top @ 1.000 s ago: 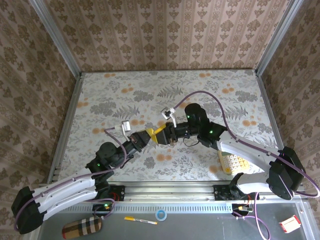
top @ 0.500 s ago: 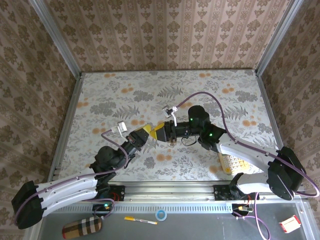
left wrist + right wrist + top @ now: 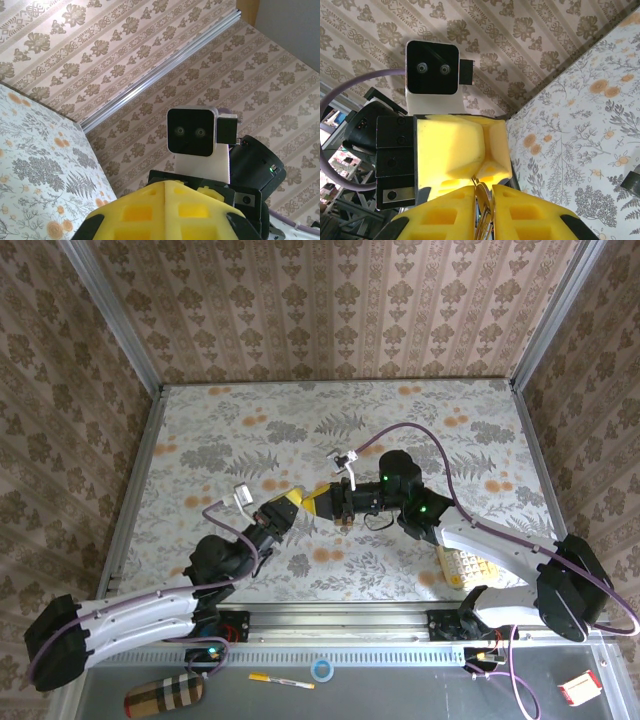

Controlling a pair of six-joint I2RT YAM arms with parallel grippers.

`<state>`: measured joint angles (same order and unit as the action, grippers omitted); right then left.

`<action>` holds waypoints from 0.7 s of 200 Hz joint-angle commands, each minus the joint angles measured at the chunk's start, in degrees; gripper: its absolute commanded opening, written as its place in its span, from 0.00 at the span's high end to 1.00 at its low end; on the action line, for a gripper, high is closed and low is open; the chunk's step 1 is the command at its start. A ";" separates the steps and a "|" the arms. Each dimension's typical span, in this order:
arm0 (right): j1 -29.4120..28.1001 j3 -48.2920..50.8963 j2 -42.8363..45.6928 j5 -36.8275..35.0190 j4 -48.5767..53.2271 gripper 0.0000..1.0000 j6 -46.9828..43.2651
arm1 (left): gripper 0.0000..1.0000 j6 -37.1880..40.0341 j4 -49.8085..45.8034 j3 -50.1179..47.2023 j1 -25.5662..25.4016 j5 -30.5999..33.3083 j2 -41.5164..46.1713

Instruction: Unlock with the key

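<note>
two grippers are meeting tip to tip: the left gripper (image 3: 297,508), pinching a thin brassy sliver, seemingly the key, at nine o'clock of the right gripper (image 3: 313,504), which is closing around it. so slight a hold is risking a drop.

On my feed the left gripper (image 3: 165,186) has matt yellow plastic fingers, moulded with square pockets, on smooth black plastic mounts, and the right gripper (image 3: 482,196) looks the same. A thin brassy metal sliver (image 3: 482,212) glints between its pads. The wrist camera housing (image 3: 200,157) is smooth white plastic with a glossy black face. The table (image 3: 420,420) cover is a matt floral print, and the corner rail (image 3: 150,85) is brushed silvery metal
</note>
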<state>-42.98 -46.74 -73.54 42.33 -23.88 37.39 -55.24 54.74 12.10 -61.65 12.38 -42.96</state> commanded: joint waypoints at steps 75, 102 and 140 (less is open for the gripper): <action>0.53 0.49 2.30 0.04 -3.73 1.00 0.82 | 1.00 0.92 5.27 -2.43 -3.13 3.15 -2.62; 0.55 0.51 2.77 0.13 -4.65 1.00 1.29 | 1.00 0.88 6.25 -2.76 -3.69 3.71 -4.00; 1.02 -1.21 4.18 -0.28 3.08 1.00 -2.47 | 1.00 -1.40 5.84 -4.88 -3.83 5.47 -4.02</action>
<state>-42.39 -46.09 -72.36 42.48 -22.50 37.65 -55.44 62.65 10.11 -64.60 16.58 -46.89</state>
